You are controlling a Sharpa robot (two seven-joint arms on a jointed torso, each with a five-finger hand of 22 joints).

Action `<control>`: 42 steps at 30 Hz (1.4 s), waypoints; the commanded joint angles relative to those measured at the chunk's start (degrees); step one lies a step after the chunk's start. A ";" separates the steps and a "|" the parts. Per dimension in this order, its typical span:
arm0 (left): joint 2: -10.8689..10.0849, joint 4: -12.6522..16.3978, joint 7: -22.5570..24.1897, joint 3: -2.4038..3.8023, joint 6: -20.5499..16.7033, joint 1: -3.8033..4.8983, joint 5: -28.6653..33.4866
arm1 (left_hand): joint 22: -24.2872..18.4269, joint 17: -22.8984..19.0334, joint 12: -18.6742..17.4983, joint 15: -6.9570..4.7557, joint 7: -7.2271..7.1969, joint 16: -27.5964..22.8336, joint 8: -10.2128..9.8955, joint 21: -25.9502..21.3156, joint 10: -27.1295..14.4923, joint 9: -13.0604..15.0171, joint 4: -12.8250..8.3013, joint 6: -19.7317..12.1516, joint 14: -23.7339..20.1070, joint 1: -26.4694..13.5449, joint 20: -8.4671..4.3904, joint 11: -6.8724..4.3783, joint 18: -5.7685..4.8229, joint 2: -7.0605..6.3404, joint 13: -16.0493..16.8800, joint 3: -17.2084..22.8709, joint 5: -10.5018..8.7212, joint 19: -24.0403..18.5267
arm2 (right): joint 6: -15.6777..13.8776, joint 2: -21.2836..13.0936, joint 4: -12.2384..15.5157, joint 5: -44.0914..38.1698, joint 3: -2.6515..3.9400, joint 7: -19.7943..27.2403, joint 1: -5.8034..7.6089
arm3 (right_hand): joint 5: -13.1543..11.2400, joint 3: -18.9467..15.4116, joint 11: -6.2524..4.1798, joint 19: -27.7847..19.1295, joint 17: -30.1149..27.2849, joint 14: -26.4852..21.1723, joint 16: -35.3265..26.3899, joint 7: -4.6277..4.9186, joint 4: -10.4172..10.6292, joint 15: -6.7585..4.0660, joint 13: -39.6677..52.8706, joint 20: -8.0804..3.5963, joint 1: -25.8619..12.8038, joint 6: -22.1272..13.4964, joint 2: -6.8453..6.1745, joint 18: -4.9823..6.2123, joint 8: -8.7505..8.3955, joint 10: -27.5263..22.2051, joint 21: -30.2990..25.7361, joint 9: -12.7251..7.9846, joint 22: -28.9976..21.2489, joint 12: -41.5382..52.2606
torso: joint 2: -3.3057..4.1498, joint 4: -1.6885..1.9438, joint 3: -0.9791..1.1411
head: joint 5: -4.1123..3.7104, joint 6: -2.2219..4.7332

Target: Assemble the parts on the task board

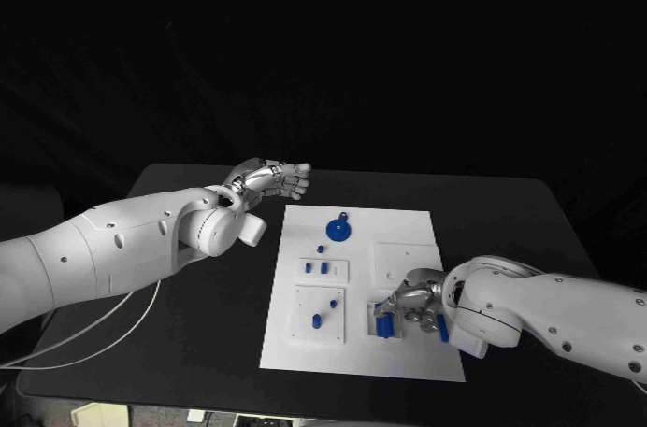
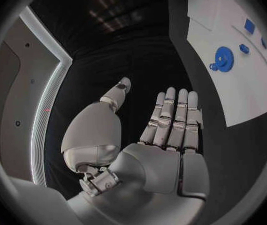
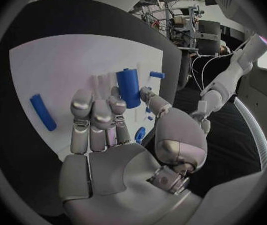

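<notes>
- Where the white task board [image 1: 405,223] lies flat mid-table: counted in the head view, one large round blue disc part [image 1: 340,228] near its far end, plus several small blue parts spread down its left half.
- Of those small ones: one tiny peg [image 1: 321,249] just below the disc, two short pegs [image 1: 316,268] in the upper square recess, two more [image 1: 323,313] in the lower recess.
- Near the board's bottom right corner: one blue cylinder [image 3: 128,87] on its side against the right hand [image 3: 111,135], fingertips and thumb close around it; firm grasp or mere touch, cannot tell.
- Beside that hand: one more blue rod [image 3: 43,112] lying flat on the board, apart from the fingers.
- Off the board's upper left corner: left hand [image 2: 161,135] raised over the bare table, released, fingers straight and together, thumb apart, grasping nothing.
- Two white arms, one from each side.
- Underneath: a black table [image 1: 202,334], matte, with a white cable [image 1: 94,348] looping over its near left corner.
- Beyond: dark room behind the table; metal racks and hanging cables [image 3: 190,25] seen from the right wrist.
</notes>
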 commanded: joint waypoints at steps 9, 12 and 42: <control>0.03 0.21 0.13 0.03 0.58 0.04 -0.37 | 0.12 0.09 -0.01 0.15 0.12 -0.37 0.32 -0.25 -0.31 0.00 0.02 0.11 0.30 0.16 -0.11 0.12 1.14 0.68 -0.05 -0.25 -0.15 -0.43 | 0.86 0.11 0.02 -3.58 -0.10 -0.20 -0.05 | -0.03 -2.34 0.05 -0.25 0.06 -0.05 -0.48 1.91 0.82 -0.28 0.24 -0.65 -0.98 1.39 -2.65 2.61 -0.21 -0.72 0.12 0.13 0.46 -0.38 | 0.00 0.00 0.00 | 0.08 -0.02; 0.00 0.21 0.12 0.03 0.59 0.04 -0.38 | 0.13 0.10 -0.01 0.15 0.12 -0.37 0.32 -0.25 -0.32 0.00 0.01 0.11 0.30 0.17 -0.11 0.12 1.14 0.70 -0.05 -0.26 -0.15 -0.42 | 0.78 0.05 -0.03 -3.70 -0.11 -0.22 -0.05 | -0.03 -2.85 0.05 -0.29 0.06 -0.07 -0.54 1.91 0.91 -0.28 0.28 -0.73 -1.10 1.34 -2.75 2.61 -0.22 -0.78 0.08 0.17 0.43 -0.39 | -0.01 0.00 -0.02 | 0.05 0.04; 0.03 0.11 -0.07 0.03 0.60 0.04 -0.63 | 0.20 0.12 0.00 0.14 0.12 -0.40 0.34 -0.29 -0.31 -0.02 -0.10 0.10 0.34 0.22 -0.12 0.12 1.15 0.75 -0.05 -0.31 -0.15 -0.39 | -0.07 -0.50 0.62 -5.23 -0.19 3.67 -0.05 | -0.03 -3.91 0.01 -0.49 0.25 -0.02 -0.83 1.87 0.59 -0.31 0.49 -0.97 0.71 1.31 -2.33 2.61 -0.25 -0.81 -0.03 0.52 0.30 -0.48 | 0.00 -0.01 0.01 | 0.25 -0.06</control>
